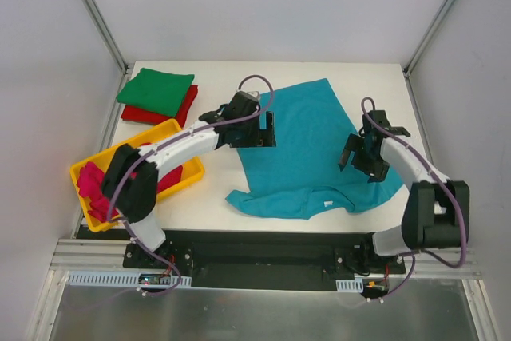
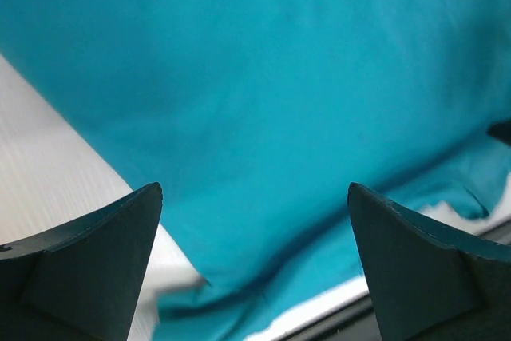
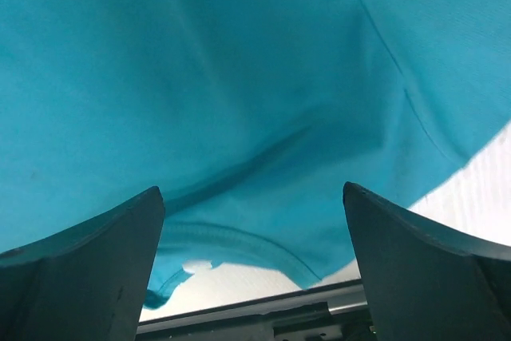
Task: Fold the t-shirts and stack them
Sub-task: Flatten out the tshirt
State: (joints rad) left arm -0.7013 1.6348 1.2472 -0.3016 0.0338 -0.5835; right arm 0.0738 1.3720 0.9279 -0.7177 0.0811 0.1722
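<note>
A teal-blue t-shirt (image 1: 307,149) lies spread on the white table, its collar toward the near edge. My left gripper (image 1: 261,129) hovers over the shirt's left edge, jaws wide open and empty; in the left wrist view the teal cloth (image 2: 263,93) fills the space beyond the fingertips (image 2: 128,229). My right gripper (image 1: 361,157) hangs over the shirt's right side, also open and empty, with the collar (image 3: 239,241) showing between its fingers in the right wrist view. A folded green t-shirt (image 1: 157,90) rests on a folded red t-shirt (image 1: 172,112) at the far left.
A yellow tray (image 1: 172,128) at the left holds magenta-pink and red cloth (image 1: 93,189). The black rail (image 1: 263,247) with the arm bases runs along the near table edge. Metal frame posts rise at the far corners.
</note>
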